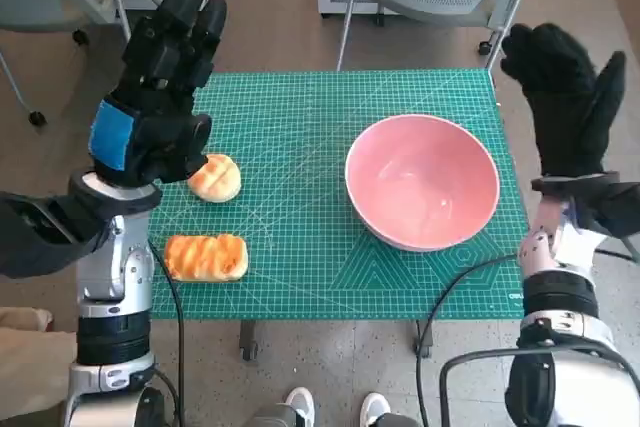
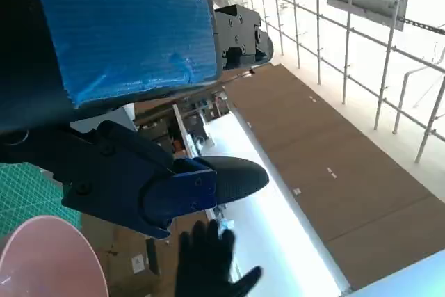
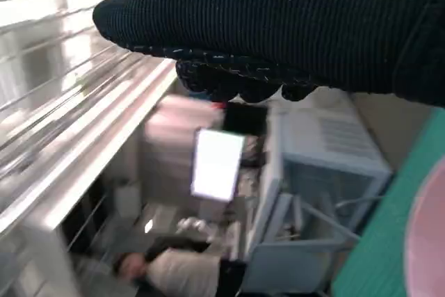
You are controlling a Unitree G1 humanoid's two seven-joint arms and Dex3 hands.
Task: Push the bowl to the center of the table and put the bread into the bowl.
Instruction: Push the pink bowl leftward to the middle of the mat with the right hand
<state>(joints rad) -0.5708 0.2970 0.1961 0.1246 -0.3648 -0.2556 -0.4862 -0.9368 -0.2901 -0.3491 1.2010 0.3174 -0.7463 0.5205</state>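
I see the pink bowl (image 1: 422, 182) sitting upright, mouth up, toward the right side of the desk (image 1: 300, 117), so it has yet to be pushed to the center. Two breads lie at the left: a round bun (image 1: 215, 177) and, nearer me, a ridged loaf (image 1: 206, 256) whose long axis runs left to right. My left robot hand (image 1: 160, 97) is raised over the bun, grasping nothing as far as I can judge. My right robot hand (image 1: 570, 97) is lifted beside the bowl's outer edge, released, fingers spread, probably placed to shove the bowl inward.
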